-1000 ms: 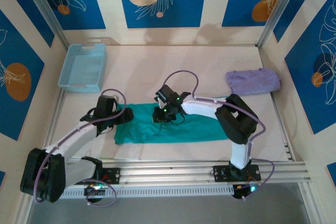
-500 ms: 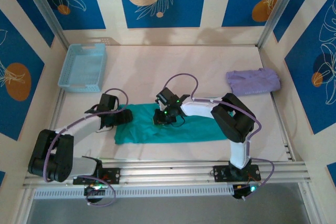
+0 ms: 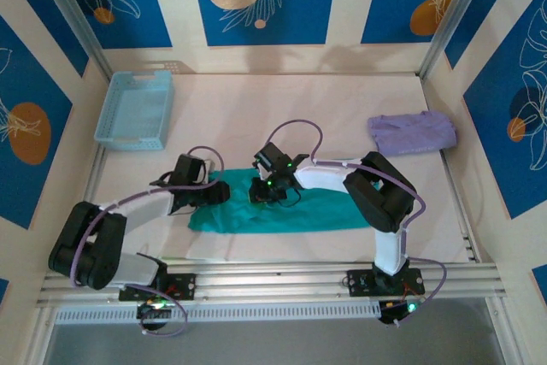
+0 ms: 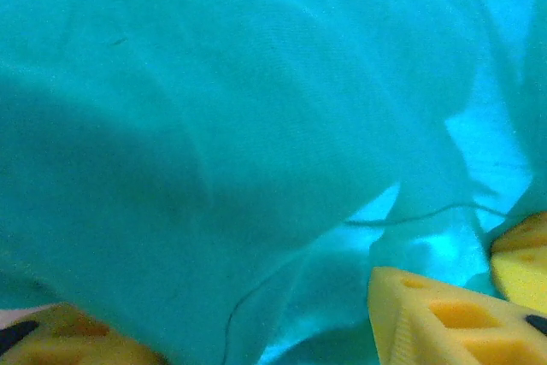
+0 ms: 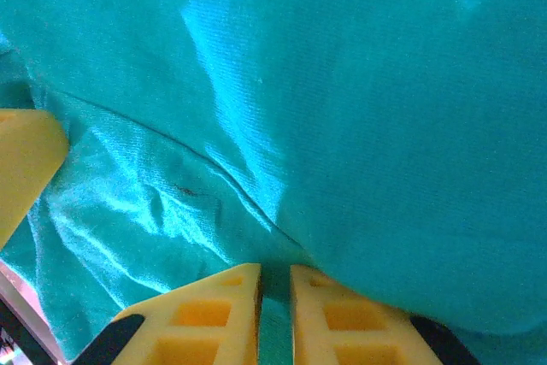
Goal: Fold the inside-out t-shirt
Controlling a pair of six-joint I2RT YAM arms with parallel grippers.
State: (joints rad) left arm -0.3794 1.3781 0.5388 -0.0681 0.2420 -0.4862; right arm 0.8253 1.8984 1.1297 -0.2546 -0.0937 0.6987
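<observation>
Across the table (image 3: 256, 108), t-shirt (image 3: 316, 208) lies left-right; right claw (image 5: 275, 275) pinches it, left claw (image 4: 256, 314) wide.

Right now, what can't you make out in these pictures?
Top view: the left part of the t-shirt is partly hidden under the left gripper and right gripper.
Left wrist view: cloth drapes over the fingers, so grip unclear.
Right wrist view: frame edges cut off the t-shirt's outline.
Top view: the lavender garment is too small to identify.
</observation>
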